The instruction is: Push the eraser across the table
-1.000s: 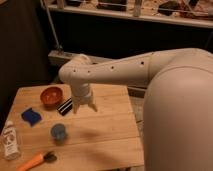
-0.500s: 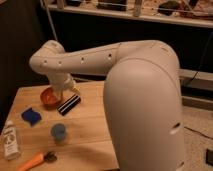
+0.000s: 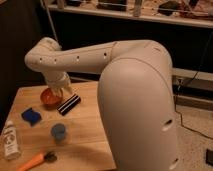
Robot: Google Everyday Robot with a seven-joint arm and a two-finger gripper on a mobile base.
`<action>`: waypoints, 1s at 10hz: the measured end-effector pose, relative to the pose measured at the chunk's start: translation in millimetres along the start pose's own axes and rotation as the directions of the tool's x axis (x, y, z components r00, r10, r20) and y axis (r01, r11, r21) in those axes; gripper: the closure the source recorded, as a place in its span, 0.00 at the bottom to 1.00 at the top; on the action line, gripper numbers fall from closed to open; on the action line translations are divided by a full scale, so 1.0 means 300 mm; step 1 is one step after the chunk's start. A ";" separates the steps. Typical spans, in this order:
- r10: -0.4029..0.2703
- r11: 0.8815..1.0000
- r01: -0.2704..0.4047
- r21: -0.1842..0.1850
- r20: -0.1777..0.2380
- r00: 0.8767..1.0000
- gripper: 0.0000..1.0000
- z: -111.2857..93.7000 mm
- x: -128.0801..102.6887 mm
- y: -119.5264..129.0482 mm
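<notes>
The eraser (image 3: 69, 104), a black block with white stripes, lies at an angle on the pale wooden table (image 3: 80, 127), just right of an orange bowl (image 3: 48, 99). My gripper (image 3: 60, 90) hangs from the white arm's wrist over the bowl's right rim, just left of and above the eraser's far end. It does not touch the eraser. My large white arm hides the right part of the table.
A blue sponge block (image 3: 31, 116) lies left of the middle. A small blue cup (image 3: 58, 132) stands in front of the eraser. A clear bottle (image 3: 10, 141) and an orange-handled brush (image 3: 35, 161) lie near the front left edge. Dark shelving stands behind the table.
My arm has swung left and farther from the camera, and the gripper moved from above the eraser's far end toward the bowl. The eraser lies about where it was.
</notes>
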 end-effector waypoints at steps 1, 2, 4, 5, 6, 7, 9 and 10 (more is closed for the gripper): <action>0.000 1.000 0.000 0.000 0.000 1.000 0.81 0.000 0.000 0.000; 0.001 1.000 -0.001 0.000 0.000 1.000 0.95 0.000 0.000 -0.002; 0.001 1.000 -0.001 0.001 0.000 1.000 1.00 0.001 0.000 -0.002; 0.001 1.000 -0.001 0.001 0.000 1.000 1.00 0.001 0.000 -0.003; 0.001 1.000 -0.001 0.001 0.000 1.000 1.00 0.001 0.000 -0.003; 0.001 1.000 -0.001 0.001 -0.001 1.000 1.00 0.002 0.000 -0.003; -0.007 1.000 0.007 -0.014 0.015 1.000 1.00 0.006 -0.025 0.013; -0.015 0.999 0.016 -0.030 0.025 1.000 1.00 0.008 -0.040 0.033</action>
